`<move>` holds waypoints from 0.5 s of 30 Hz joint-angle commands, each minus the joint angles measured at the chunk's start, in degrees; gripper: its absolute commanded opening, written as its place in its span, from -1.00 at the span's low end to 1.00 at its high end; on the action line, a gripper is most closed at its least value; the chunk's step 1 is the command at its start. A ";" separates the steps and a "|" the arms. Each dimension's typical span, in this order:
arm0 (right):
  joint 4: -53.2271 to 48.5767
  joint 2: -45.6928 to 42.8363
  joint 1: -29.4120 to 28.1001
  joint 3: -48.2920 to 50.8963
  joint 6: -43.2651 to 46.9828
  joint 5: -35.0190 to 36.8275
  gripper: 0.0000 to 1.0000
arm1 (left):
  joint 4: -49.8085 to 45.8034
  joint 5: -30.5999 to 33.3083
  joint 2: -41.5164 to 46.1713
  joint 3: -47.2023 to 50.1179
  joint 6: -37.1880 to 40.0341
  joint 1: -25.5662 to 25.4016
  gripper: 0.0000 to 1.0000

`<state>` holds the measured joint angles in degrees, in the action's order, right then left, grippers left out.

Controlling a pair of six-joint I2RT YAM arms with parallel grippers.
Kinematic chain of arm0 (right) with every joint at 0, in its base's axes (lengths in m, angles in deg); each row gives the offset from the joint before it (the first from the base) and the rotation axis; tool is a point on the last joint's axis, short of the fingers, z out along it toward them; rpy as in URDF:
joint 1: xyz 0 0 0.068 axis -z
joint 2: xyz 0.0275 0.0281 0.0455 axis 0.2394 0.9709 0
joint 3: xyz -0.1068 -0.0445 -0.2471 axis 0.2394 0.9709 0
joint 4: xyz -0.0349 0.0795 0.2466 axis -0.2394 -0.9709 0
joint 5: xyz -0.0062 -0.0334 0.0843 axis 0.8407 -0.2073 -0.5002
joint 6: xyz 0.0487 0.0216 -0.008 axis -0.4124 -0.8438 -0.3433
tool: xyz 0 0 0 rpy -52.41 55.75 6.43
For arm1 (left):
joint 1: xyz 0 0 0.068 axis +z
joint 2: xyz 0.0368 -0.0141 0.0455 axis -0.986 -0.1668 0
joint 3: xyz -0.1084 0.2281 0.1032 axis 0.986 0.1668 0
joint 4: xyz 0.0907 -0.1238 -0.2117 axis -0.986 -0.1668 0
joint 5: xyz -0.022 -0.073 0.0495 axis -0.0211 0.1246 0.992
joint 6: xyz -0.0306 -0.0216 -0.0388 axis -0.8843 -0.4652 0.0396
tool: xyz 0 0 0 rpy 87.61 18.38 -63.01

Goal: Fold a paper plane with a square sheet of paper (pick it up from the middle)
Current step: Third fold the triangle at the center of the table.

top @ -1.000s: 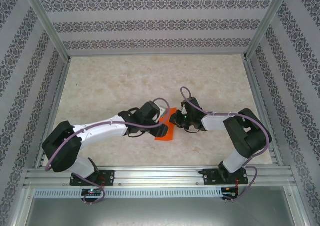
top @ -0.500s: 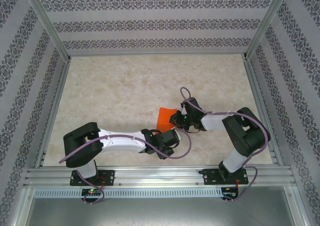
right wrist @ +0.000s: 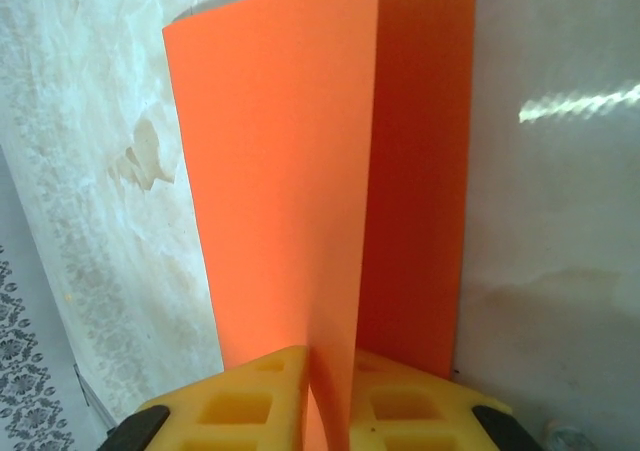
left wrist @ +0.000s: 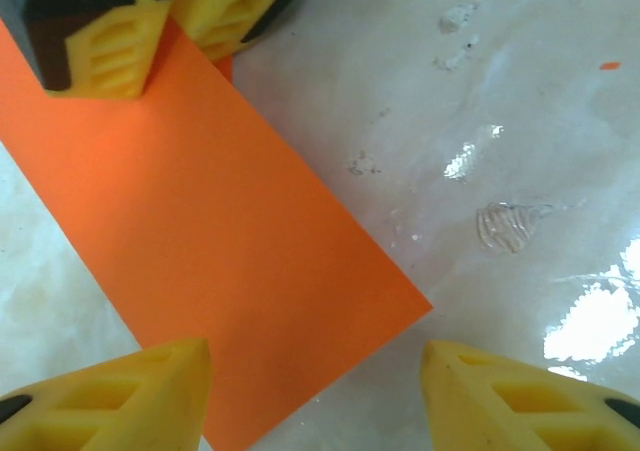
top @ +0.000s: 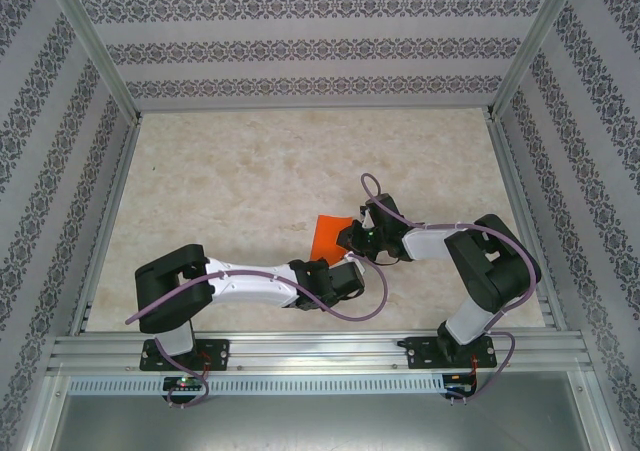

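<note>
Yellow-padded and spread wide, the left gripper [left wrist: 320,403] is hovering over the near end of the orange sheet [left wrist: 200,241], which is lying doubled over on the table [left wrist: 480,121], its long axis running from between those open fingers on past the right gripper [left wrist: 165,26]. That right gripper is pinching a long side edge near its middle between pressed-together pads, so only the left one is standing free.

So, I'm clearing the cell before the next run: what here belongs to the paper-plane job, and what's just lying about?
In the job: the square sheet of paper, doubled over; right gripper, pinching it; left gripper, open over one corner.
Lying about: a tiny orange scrap and a dried clear smear on the table.
</note>
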<state>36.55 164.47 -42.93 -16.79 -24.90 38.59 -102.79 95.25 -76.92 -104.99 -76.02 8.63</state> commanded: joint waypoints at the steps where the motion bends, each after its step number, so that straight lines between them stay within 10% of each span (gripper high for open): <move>1: 0.64 -1.30 0.69 -0.55 0.37 -1.21 -0.68 | 2.73 2.74 0.33 0.23 0.41 -0.65 0.11; 15: -3.50 -2.10 1.49 -0.79 2.95 0.19 -0.63 | 3.89 3.65 4.31 2.82 0.15 -0.65 -0.64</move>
<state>34.13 163.90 -41.82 -16.79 -23.54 38.26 -100.87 98.00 -74.69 -102.57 -75.65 8.63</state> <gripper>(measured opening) 0.184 0.188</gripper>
